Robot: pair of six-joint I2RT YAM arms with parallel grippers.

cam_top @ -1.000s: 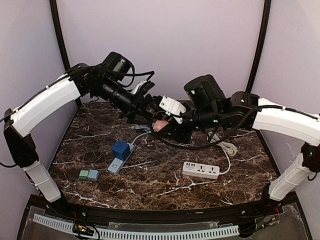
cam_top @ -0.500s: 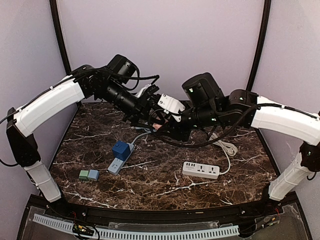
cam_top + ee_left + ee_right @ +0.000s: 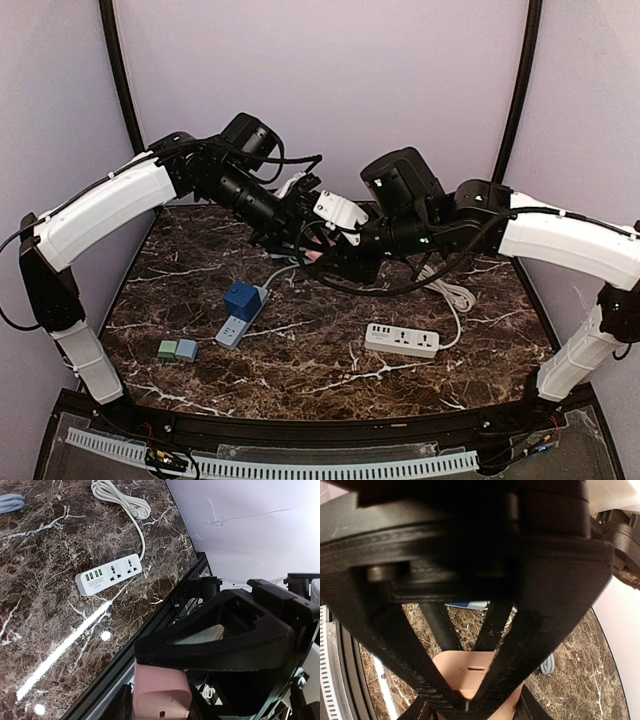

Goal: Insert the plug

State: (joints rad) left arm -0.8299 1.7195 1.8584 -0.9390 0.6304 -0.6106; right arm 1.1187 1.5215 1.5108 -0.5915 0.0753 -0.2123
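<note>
A pink plug (image 3: 316, 256) hangs in the air above the back of the table, between the two gripper tips. My left gripper (image 3: 300, 240) reaches in from the left and my right gripper (image 3: 327, 250) from the right. In the left wrist view the plug (image 3: 161, 695) sits between my left fingers, with the right gripper's black finger across its top. In the right wrist view the plug (image 3: 470, 672) lies between my right fingers, behind the left gripper's black V-shaped frame. The white power strip (image 3: 402, 340) with free sockets lies at the front right and also shows in the left wrist view (image 3: 109, 574).
A blue adapter (image 3: 241, 300) sits on a blue-grey power strip (image 3: 232, 328) left of centre. A green block (image 3: 168, 350) and a blue block (image 3: 186, 349) lie at the front left. A coiled white cable (image 3: 455, 293) lies at the right.
Both arms have barely moved, and my left gripper has closed further. The pink plug is now more hidden between the two gripper tips.
</note>
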